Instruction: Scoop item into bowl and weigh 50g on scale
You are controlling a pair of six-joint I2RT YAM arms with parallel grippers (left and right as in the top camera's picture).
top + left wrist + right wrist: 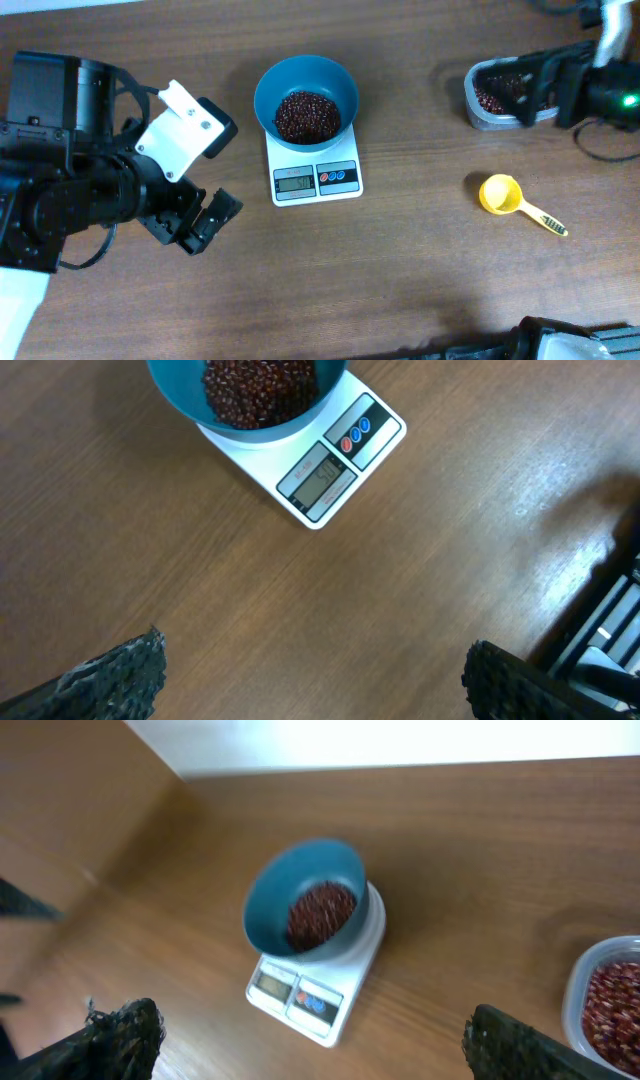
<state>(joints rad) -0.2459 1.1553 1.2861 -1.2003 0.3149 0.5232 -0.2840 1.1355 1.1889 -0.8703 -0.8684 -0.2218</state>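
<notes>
While the blue bowl (272, 84) of beans (306, 115) sits on the scale (316, 180) for weighing, the yellow scoop (498, 193) lies right of it. Left arm (100, 190) and right arm (590, 85) flank the scale, jaws wide and empty.

Overhead: digits on the scale display (296, 181) are small but read about 50. The right arm (575, 85) covers the right half of the clear tub (472, 95) at upper right.

Left wrist view: the bowl (178, 398) is cut off by the top edge.

Right wrist view: the whole frame is blurred and the display is unreadable. The tub is cut off by the right edge, lower right.
</notes>
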